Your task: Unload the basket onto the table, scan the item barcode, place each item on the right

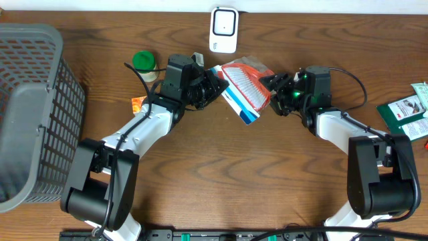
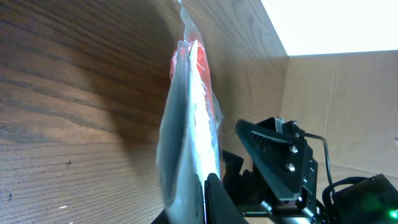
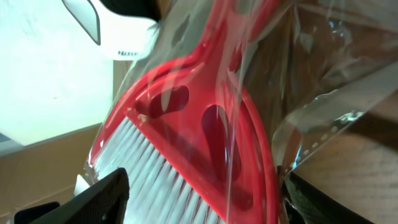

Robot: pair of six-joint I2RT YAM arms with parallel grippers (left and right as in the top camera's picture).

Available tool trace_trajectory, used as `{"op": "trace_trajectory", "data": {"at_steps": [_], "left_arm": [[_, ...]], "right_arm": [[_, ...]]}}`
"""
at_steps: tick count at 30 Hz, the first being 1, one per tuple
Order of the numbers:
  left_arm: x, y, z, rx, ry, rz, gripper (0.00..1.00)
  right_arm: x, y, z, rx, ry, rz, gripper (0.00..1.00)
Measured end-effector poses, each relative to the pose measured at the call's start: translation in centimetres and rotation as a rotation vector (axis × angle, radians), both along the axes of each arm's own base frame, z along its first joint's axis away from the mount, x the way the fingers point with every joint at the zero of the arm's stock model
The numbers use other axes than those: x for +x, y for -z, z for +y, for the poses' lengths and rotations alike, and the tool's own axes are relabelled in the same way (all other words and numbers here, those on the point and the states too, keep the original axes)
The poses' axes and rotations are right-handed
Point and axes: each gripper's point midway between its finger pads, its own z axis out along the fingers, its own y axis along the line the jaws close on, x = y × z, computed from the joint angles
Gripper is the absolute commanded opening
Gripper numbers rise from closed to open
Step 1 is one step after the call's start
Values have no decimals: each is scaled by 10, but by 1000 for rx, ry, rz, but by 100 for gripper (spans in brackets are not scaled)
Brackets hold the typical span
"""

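While the grey wire basket (image 1: 63,114) sits at the far left, the bagged red brush (image 1: 246,82) is held on edge over the table between the arms, just below the white scanner (image 1: 223,30). The left gripper (image 1: 214,84) is clamped on the bag's edge. The right gripper (image 1: 273,87) has its jaws wide, astride the other end; contact is unclear. I judge it light: stiff brush, loose slippery film, so the firm handle is the better hold. The blue card (image 1: 242,110) and the scanner's lettering are too small to read.
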Motion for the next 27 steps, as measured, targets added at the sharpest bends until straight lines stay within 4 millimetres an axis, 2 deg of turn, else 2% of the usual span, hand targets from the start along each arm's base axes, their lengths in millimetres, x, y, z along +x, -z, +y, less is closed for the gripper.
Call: {"op": "trace_trajectory", "data": {"at_steps": [8,15,21,26,27], "left_arm": [[-1,0,-1,3,6,-2,7],[-1,1,-1,4,7,-2,7],[-1,0,-1,4,6,-3,7],[-2,0,-1,-1,10,2,7],[-3,1,-1,0,12,8,8]], "right_arm": [[-33,17,16,36,-77,155,72],[-41,20,30,24,-114,168,73],[-28,17,41,-50,-80,74,75],[-2,-1,43,-85,-17,-77,74],[1,-5,43,-87,-8,-100,72]]}}
